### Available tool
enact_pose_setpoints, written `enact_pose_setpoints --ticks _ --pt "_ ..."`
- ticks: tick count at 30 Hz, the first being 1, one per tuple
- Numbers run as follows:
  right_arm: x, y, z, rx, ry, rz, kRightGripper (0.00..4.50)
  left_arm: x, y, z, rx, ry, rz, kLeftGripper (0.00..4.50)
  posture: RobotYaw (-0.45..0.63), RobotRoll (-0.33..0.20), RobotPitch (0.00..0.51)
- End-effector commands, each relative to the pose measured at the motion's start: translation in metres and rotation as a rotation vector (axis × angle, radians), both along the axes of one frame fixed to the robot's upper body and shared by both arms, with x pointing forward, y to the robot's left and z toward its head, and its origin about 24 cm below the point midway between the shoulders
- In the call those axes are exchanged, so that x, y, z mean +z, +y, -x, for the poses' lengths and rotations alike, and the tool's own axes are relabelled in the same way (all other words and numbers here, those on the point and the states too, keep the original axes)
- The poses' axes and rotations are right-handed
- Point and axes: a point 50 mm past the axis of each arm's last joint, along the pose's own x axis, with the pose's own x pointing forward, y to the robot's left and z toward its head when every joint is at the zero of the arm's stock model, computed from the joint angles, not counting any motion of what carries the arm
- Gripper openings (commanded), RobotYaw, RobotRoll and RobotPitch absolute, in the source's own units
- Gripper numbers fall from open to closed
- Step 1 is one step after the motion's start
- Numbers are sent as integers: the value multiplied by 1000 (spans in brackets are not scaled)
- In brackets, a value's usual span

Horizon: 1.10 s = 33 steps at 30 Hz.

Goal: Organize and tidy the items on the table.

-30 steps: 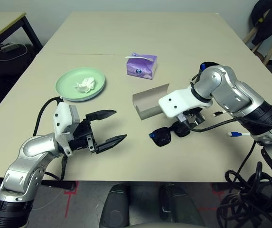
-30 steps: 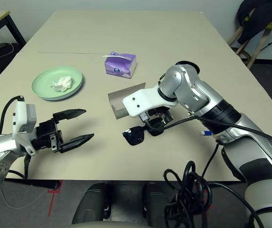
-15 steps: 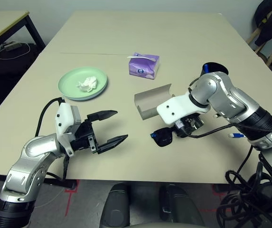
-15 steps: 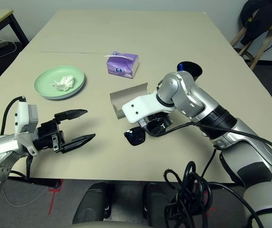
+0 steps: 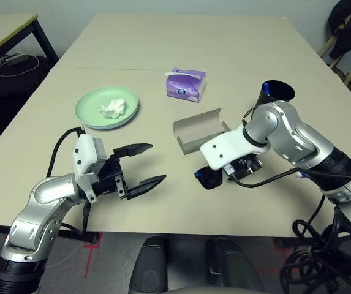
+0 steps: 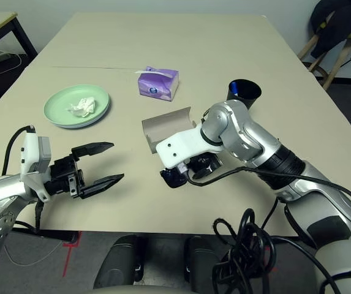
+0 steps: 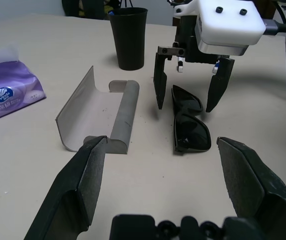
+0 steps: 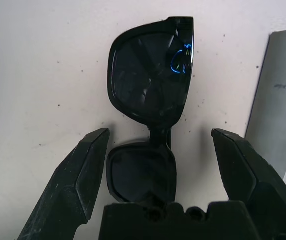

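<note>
My arms are shiny silver with black bands at the joints. Each wrist carries a white block; the one on my right gripper has two small dark screw holes on top. My left gripper has two pointed black fingers. Black cables loop from both arms

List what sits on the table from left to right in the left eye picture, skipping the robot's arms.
pale green plate holding a crumpled white tissue → purple tissue box → open grey glasses case → black sunglasses → black cup
</note>
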Motion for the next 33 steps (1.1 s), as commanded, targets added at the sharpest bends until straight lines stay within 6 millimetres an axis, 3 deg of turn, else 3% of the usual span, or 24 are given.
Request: enact_pose_setpoints --ticks 1,33 --pt "-5 -2 5 -28 -4 10 4500 -4 -3 3 -24 9 -7 4453 207 0 112" --pt "-12 -2 5 -88 -51 3 4500 -4 -6 1 -38 19 -18 4453 183 0 132"
